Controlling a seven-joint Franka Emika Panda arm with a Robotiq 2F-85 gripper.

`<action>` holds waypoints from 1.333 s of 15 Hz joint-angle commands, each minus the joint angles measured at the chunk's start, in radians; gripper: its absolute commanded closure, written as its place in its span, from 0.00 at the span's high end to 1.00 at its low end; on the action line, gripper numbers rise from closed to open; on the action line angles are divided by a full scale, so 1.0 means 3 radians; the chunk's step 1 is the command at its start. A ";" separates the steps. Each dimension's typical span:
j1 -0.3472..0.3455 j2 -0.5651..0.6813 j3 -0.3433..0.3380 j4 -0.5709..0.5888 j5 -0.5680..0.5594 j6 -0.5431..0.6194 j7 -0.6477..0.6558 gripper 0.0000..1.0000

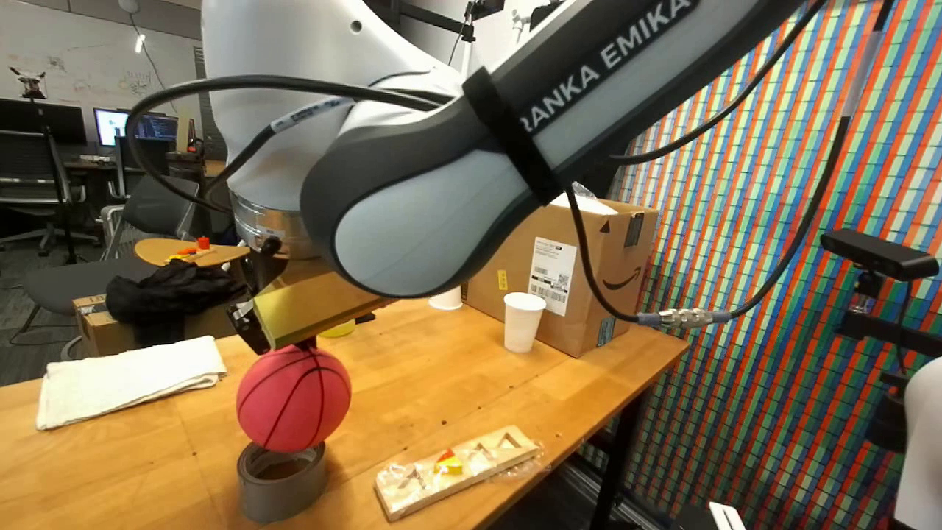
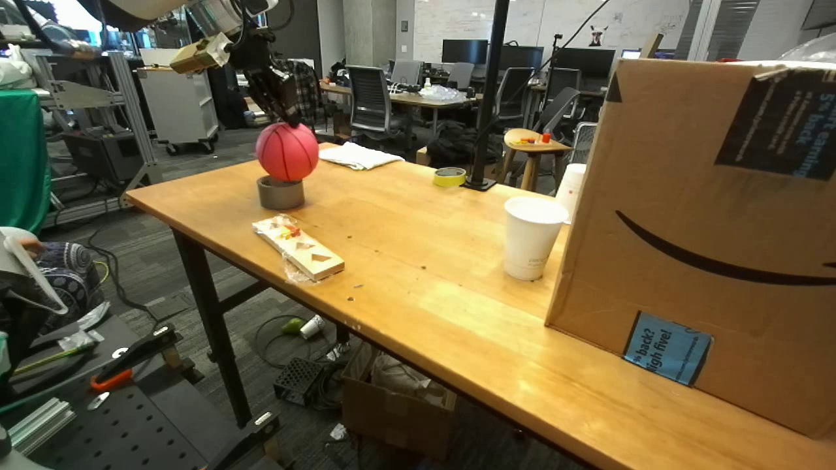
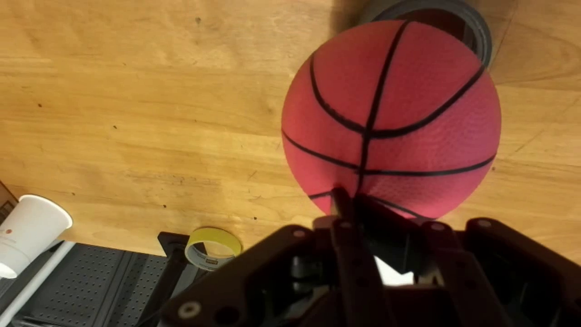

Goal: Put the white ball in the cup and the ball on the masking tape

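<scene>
The ball (image 1: pixel 294 397), red-pink with dark seams, is in both exterior views (image 2: pixel 287 153) and fills the middle of the wrist view (image 3: pixel 395 118). My gripper (image 3: pixel 347 195) is shut on the top of the ball, its fingertips close together and pressed into the surface. The ball is over the grey masking tape (image 1: pixel 283 497), a little off its centre; I cannot tell whether they touch. The tape also shows in an exterior view (image 2: pixel 281 196) and partly behind the ball (image 3: pixel 481 34). The cup (image 1: pixel 521 327) stands upright by the cardboard box, also seen here (image 2: pixel 530 241). The white ball is not visible.
A wooden shape board (image 1: pixel 456 475) in plastic lies near the table edge. A folded white cloth (image 1: pixel 132 379), a yellow tape roll (image 2: pixel 449 177) and a pole stand (image 2: pixel 480 184) are also on the table. Beside the box (image 2: pixel 653 274) is another white container (image 2: pixel 573 186).
</scene>
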 commanded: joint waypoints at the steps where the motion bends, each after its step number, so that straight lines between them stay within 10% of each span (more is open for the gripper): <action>1: -0.0073 -0.0170 0.0169 -0.0121 -0.0078 -0.0070 0.0143 0.02; 20: -0.0012 0.0017 0.0492 0.0140 -0.0414 -0.0394 0.0272 0.02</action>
